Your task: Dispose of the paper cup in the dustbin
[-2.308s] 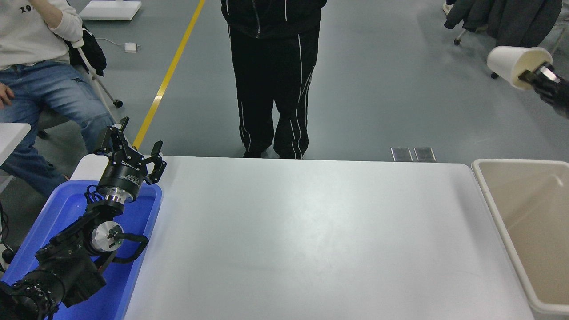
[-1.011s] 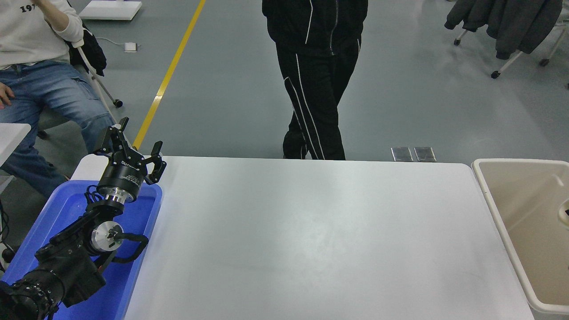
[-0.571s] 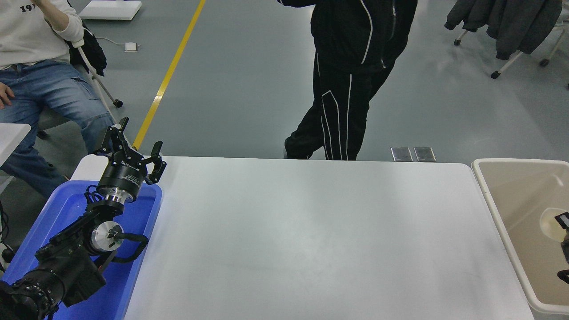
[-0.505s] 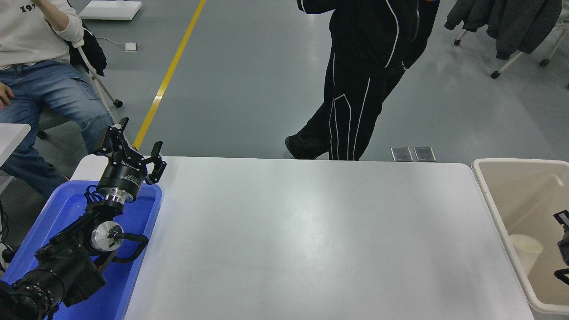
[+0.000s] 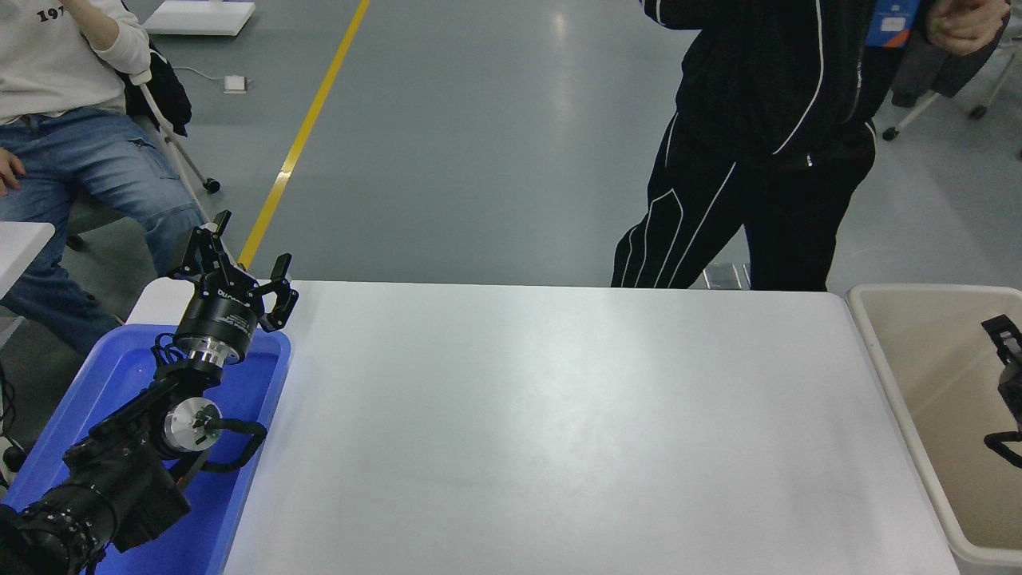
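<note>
The beige dustbin (image 5: 926,289) stands at the table's right end, cut off by the picture's edge. My right gripper (image 5: 1003,385) comes in from the right edge and hangs over the dustbin's inside, open and empty, with one fingertip (image 5: 996,326) up and one low. No paper cup shows in the visible part of the dustbin or anywhere else. My left gripper (image 5: 233,259) is parked at the lower left over the blue tray, open.
A blue plastic tray (image 5: 263,415) lies at the table's left end under the left arm. A person in black trousers (image 5: 750,200) stands at the far right edge near the dustbin. A seated person in jeans (image 5: 88,168) is at the far left.
The right gripper held the cup high, lowered it into the dustbin and let go; the cup dropped out of sight. The gripper has since risen a little. The standing person walked right.
</note>
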`<move>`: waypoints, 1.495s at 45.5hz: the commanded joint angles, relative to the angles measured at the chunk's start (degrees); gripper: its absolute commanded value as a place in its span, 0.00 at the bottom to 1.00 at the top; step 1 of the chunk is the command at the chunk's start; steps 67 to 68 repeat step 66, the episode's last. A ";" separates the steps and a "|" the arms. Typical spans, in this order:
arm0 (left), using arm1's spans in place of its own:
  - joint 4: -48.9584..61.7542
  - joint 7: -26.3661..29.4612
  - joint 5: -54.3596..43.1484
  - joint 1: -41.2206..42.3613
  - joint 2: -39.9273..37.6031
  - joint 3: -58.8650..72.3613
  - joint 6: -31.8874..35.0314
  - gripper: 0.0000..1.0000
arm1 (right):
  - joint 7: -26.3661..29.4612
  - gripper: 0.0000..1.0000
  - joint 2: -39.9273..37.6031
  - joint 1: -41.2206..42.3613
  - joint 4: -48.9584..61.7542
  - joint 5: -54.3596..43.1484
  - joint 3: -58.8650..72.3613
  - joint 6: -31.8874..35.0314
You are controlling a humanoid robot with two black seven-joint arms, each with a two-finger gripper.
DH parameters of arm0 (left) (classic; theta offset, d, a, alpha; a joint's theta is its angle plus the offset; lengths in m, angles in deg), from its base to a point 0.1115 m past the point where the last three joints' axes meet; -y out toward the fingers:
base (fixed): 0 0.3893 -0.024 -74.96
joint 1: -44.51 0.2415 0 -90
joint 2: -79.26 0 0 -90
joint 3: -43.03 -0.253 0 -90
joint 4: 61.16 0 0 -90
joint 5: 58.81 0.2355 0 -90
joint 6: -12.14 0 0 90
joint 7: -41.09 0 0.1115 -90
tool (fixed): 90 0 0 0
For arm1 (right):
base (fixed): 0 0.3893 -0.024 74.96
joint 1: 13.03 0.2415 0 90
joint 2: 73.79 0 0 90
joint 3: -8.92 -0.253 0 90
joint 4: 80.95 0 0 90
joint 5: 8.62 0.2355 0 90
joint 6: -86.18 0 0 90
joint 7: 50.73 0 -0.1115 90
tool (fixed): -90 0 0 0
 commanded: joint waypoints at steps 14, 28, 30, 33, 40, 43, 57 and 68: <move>0.03 0.00 -0.01 0.00 0.00 0.01 0.00 1.00 | -0.39 0.99 -3.61 7.86 -22.20 -0.34 -31.28 0.37; -0.06 0.00 -0.01 0.00 0.00 0.01 0.00 1.00 | -1.53 0.99 -3.35 -7.96 -36.37 -1.04 -61.52 6.52; -0.06 0.00 -0.01 0.00 0.00 0.01 0.00 1.00 | -2.67 0.99 -3.00 -10.42 -36.37 -1.04 -64.95 7.84; -0.06 0.00 -0.01 0.08 0.00 0.01 0.00 1.00 | -5.04 0.99 -2.48 -13.68 -36.37 -1.13 -68.30 9.51; -0.06 0.00 -0.01 0.00 0.00 0.01 0.00 1.00 | -10.40 0.99 -0.45 -19.39 -36.54 -1.13 -70.07 11.09; -0.06 0.00 -0.01 0.00 0.00 0.01 0.00 1.00 | -12.07 0.99 -0.28 -21.24 -36.54 -1.04 -70.24 12.41; -0.06 0.00 -0.01 0.00 0.00 0.01 0.00 1.00 | -13.04 0.99 2.36 -26.95 -36.45 -1.04 -71.47 16.98; -0.06 0.00 -0.01 0.00 0.00 0.01 0.00 1.00 | -13.04 0.99 3.06 -26.96 -36.28 -1.04 -71.56 16.98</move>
